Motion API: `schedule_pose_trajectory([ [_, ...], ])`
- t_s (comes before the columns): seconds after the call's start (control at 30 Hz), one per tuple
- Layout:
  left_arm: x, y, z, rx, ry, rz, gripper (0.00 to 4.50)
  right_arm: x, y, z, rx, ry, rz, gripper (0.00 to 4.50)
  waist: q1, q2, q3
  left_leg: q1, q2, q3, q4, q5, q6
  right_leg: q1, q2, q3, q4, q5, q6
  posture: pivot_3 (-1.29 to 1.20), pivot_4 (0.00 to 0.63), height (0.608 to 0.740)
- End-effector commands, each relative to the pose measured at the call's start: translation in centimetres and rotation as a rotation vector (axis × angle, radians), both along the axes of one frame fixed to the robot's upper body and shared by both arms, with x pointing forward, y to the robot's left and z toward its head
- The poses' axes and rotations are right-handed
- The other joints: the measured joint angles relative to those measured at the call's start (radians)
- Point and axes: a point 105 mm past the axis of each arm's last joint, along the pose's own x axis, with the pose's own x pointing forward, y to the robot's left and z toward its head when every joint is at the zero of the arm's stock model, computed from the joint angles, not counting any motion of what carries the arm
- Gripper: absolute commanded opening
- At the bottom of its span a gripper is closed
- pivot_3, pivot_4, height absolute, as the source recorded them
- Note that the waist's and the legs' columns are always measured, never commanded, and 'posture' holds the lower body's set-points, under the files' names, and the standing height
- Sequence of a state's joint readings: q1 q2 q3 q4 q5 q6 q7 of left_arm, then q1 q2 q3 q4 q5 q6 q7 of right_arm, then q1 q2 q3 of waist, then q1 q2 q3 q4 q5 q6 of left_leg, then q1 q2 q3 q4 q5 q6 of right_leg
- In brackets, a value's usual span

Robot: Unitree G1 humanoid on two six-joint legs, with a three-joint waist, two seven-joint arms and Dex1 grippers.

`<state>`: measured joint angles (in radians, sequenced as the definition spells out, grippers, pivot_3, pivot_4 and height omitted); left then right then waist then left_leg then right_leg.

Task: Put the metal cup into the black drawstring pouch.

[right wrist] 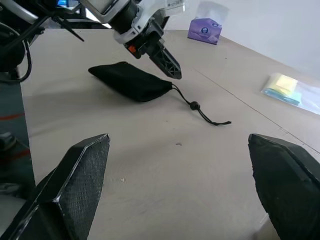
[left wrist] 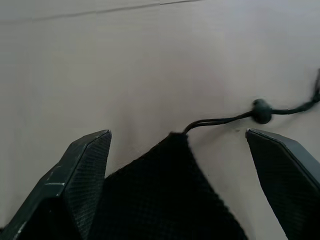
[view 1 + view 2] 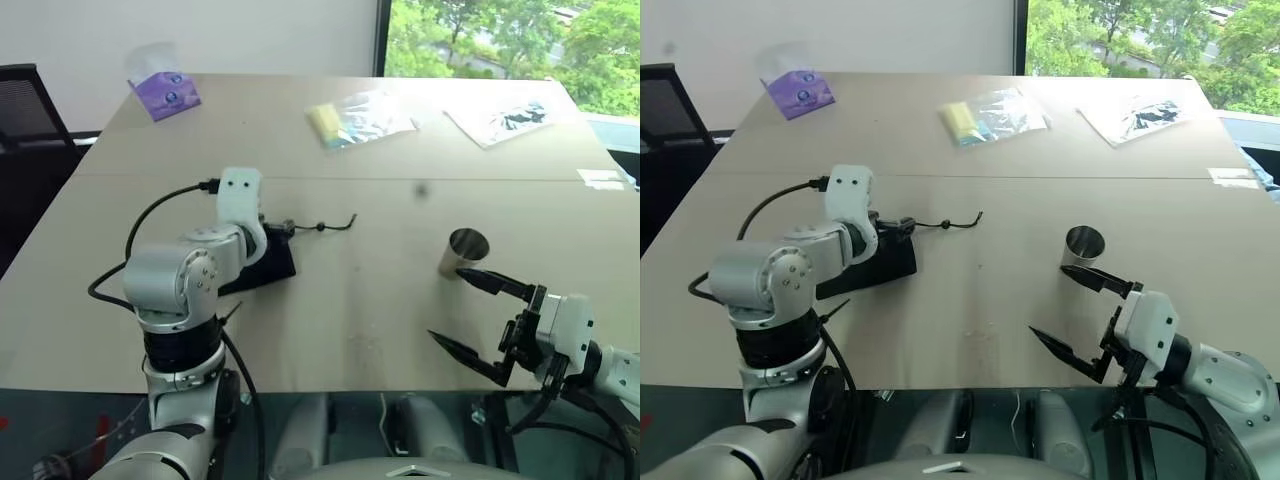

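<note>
The wooden table (image 3: 380, 300) carries everything, and nothing on it shows the task as started. The black drawstring pouch (image 1: 131, 81) lies flat on the robot's left side, its mouth flat at full width, cord and bead toggle (image 1: 194, 105) trailing toward the middle of the table. The metal cup (image 3: 463, 253) stands upright well apart from it on the right side (plainly empty, its open top showing). The left gripper (image 2: 182, 165) hangs over the pouch's corded end with its fingers spread wide either side of the fabric, gripping nothing. The right gripper (image 3: 478, 318) is just beside the cup, fingers likewise spread and empty. Still to do, by my reading: open the pouch, pick up the cup, drop it in.
</note>
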<state>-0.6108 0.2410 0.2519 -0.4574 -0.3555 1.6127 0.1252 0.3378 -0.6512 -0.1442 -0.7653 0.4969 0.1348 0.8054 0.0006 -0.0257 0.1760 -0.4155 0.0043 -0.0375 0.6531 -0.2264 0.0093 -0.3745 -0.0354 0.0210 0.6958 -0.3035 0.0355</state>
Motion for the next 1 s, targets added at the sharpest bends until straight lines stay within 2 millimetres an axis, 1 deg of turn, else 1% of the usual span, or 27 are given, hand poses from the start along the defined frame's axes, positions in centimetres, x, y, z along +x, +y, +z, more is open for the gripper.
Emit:
schedule_pose_trajectory([
  [0.03, -0.5, -1.0, -1.2, -0.096, 0.022, 0.097, 4.45, -0.2, 0.0, 0.9, 0.005, -0.025, 0.019, 4.5, 0.011, -0.001, 0.0, 0.0, 0.0, 0.0, 0.0, 0.0, 0.0, 0.001, -0.001, 0.0, 0.0, 0.0, 0.0, 0.0, 0.15, 0.74],
  [0.1, -0.7, -1.9, -1.6, -0.14, 0.044, 0.113, 4.45, -0.3, -0.1, 0.9, 0.001, -0.02, 0.022, 4.5, 0.016, -0.002, 0.0, -0.001, -0.001, -0.001, 0.0, 0.0, 0.0, 0.0, -0.001, -0.001, 0.0, 0.0, 0.0, 0.0, 0.15, 0.74],
  [0.23, -0.9, -2.4, -2.2, -0.179, 0.1, 0.107, 4.45, -0.7, -0.2, 1.0, -0.007, -0.013, 0.014, 4.5, 0.013, -0.002, 0.0, 0.0, -0.001, -0.001, 0.0, 0.0, 0.0, 0.0, -0.001, -0.001, 0.0, 0.0, 0.0, 0.0, 0.15, 0.74],
  [0.37, -0.9, -1.7, -1.9, -0.139, 0.156, 0.049, 4.45, -0.9, -0.3, 0.9, -0.008, -0.008, 0.003, 4.5, 0.012, -0.002, 0.0, 0.001, 0.0, 0.0, 0.0, 0.0, 0.0, 0.0, -0.001, 0.0, 0.001, 0.0, 0.0, 0.0, 0.15, 0.74],
  [0.47, -1.2, -0.7, -1.2, -0.06, 0.194, -0.015, 4.45, -1.0, -0.3, 0.8, -0.002, -0.003, -0.002, 4.5, 0.012, -0.002, 0.0, 0.001, 0.0, 0.0, 0.0, 0.0, 0.0, 0.0, -0.001, 0.0, 0.001, 0.0, 0.0, 0.0, 0.15, 0.74],
  [0.57, -1.8, 0.5, -1.6, 0.031, 0.258, 0.004, 3.61, -0.9, 0.0, 0.6, 0.005, -0.004, -0.004, 4.5, 0.013, -0.002, 0.0, 0.001, -0.001, 0.0, 0.0, 0.0, -0.001, 0.0, -0.001, 0.0, 0.001, 0.0, 0.0, 0.0, 0.15, 0.74],
  [0.67, -2.8, 0.8, -2.3, 0.056, 0.335, 0.031, 2.35, -0.8, 0.2, 0.7, 0.013, -0.01, -0.007, 4.5, 0.014, -0.002, -0.001, 0.001, -0.001, 0.0, 0.0, 0.003, -0.005, 0.0, -0.002, 0.0, 0.001, 0.0, 0.0, 0.0, 0.15, 0.74],
  [0.7, -3.0, 0.7, -2.5, 0.062, 0.355, 0.026, 2.11, -0.7, 0.3, 0.8, 0.015, -0.012, -0.009, 4.5, 0.014, -0.002, -0.001, 0.001, -0.001, 0.0, 0.0, 0.003, -0.005, 0.0, -0.002, 0.0, 0.001, 0.0, 0.0, 0.0, 0.15, 0.74],
  [0.73, -3.1, 0.6, -2.7, 0.066, 0.368, 0.022, 1.55, -0.7, 0.3, 0.8, 0.015, -0.013, -0.009, 4.5, 0.015, -0.002, -0.001, 0.001, -0.001, 0.0, 0.0, 0.003, -0.005, 0.0, -0.002, 0.0, 0.001, 0.0, 0.0, 0.0, 0.15, 0.74],
  [0.77, -3.1, 0.6, -2.9, 0.082, 0.379, 0.02, 1.33, -0.7, 0.3, 0.8, 0.014, -0.015, -0.011, 4.5, 0.016, -0.002, -0.001, 0.001, -0.001, 0.0, 0.0, 0.003, -0.005, 0.0, -0.002, -0.001, 0.0, 0.0, 0.0, 0.0, 0.15, 0.74],
  [0.83, -3.1, 0.6, -3.0, 0.097, 0.391, 0.015, 0.4, -0.6, 0.3, 0.8, 0.014, -0.02, -0.015, 4.5, 0.015, -0.001, -0.001, 0.001, -0.001, 0.0, 0.0, 0.003, -0.005, 0.001, -0.002, -0.001, 0.0, 0.0, 0.0, 0.0, 0.15, 0.74],
  [0.87, -3.0, 0.5, -2.9, 0.102, 0.387, -0.009, 0.03, -0.5, 0.3, 0.8, 0.013, -0.022, -0.018, 4.5, 0.014, -0.001, -0.001, 0.001, -0.001, 0.0, 0.0, 0.003, -0.005, 0.001, -0.002, 0.0, 0.0, 0.0, 0.0, 0.0, 0.15, 0.74],
  [0.93, -2.1, 0.7, -2.2, 0.159, 0.337, -0.062, 0.03, -0.5, 0.3, 0.9, 0.016, -0.026, -0.025, 4.5, 0.014, -0.001, -0.001, 0.002, -0.001, 0.0, 0.0, 0.003, -0.005, 0.001, -0.001, 0.0, 0.0, 0.0, -0.001, 0.0, 0.15, 0.74],
  [1.0, -1.1, -0.6, -0.4, 0.182, 0.238, -0.197, 0.03, -0.4, 0.4, 0.9, 0.016, -0.029, -0.028, 4.5, 0.014, -0.001, -0.001, 0.002, -0.002, 0.001, -0.001, 0.003, -0.006, 0.001, 0.003, -0.001, 0.0, 0.0, -0.001, 0.0, 0.15, 0.74],
])
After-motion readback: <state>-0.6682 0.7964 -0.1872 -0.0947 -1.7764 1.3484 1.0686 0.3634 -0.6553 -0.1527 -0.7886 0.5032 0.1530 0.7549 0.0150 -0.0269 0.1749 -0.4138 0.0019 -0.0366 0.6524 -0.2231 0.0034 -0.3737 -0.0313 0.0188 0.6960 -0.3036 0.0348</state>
